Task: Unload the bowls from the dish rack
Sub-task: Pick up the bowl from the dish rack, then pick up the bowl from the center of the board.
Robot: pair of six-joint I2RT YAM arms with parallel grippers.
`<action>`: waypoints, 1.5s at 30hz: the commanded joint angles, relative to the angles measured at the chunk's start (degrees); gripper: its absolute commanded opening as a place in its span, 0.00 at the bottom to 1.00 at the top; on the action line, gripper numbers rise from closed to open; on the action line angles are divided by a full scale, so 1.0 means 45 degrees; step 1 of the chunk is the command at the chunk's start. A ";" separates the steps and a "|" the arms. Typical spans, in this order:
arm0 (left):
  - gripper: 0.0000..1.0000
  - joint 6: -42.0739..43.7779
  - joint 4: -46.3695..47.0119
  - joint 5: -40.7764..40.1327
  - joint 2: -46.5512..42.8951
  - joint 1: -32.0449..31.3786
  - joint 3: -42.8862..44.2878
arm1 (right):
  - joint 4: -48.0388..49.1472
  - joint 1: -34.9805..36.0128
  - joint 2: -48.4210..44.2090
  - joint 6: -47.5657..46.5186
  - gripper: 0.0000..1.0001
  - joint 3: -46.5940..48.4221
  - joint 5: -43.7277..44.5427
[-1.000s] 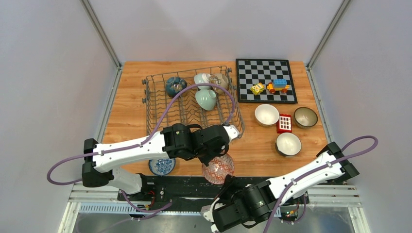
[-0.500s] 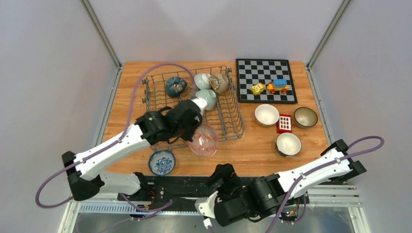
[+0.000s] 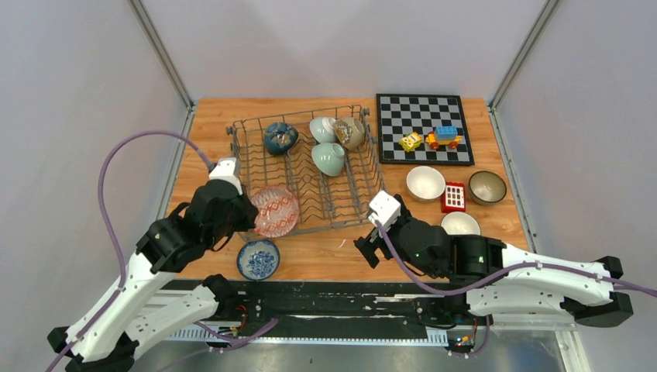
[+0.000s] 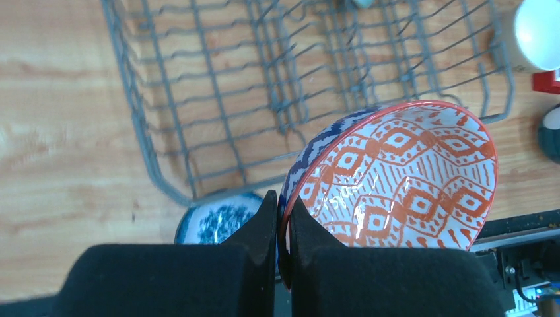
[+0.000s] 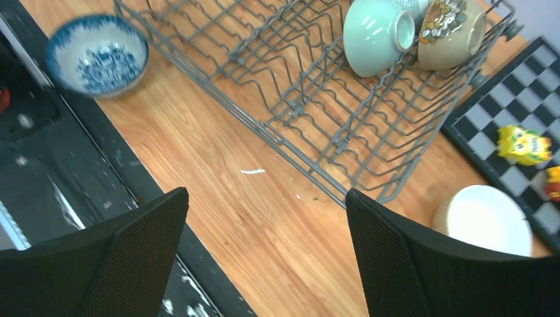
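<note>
Left hand (image 4: 282,206) clamps the rim of a glossy orange-patterned bowl (image 4: 403,178) above the wire dish rack (image 3: 341,203); right hand (image 5: 264,195) stands apart.

The orange-and-white diamond-patterned bowl (image 4: 403,178) has a blue-patterned outside; the dish rack (image 3: 333,198) is grey.

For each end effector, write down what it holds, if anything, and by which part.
The left end effector pinches the red-patterned bowl by its rim, one finger inside and one outside. The right end effector is open and holds nothing.
</note>
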 commanded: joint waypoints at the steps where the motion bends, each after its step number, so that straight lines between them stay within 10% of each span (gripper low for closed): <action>1: 0.00 -0.2599 -0.1178 -0.0684 -0.1625 0.0047 -0.1547 | 0.2573 -0.1110 -0.0136 0.2333 0.91 -0.0926 -0.1484; 18: 0.00 -0.5049 -0.3216 0.0018 -0.4246 0.0057 -0.3865 | 0.4517 -0.1697 0.1367 0.4316 0.89 -0.2434 -0.4634; 31: 0.00 -0.3066 -0.1677 -0.3921 -0.4399 0.0057 0.0078 | 0.4918 -0.2637 0.7132 0.8717 0.73 0.0854 -0.8648; 45: 0.00 -0.2405 -0.0772 -0.4463 -0.4754 0.0057 -0.0144 | 0.5518 -0.1732 0.9670 1.3226 0.69 0.1118 -0.6322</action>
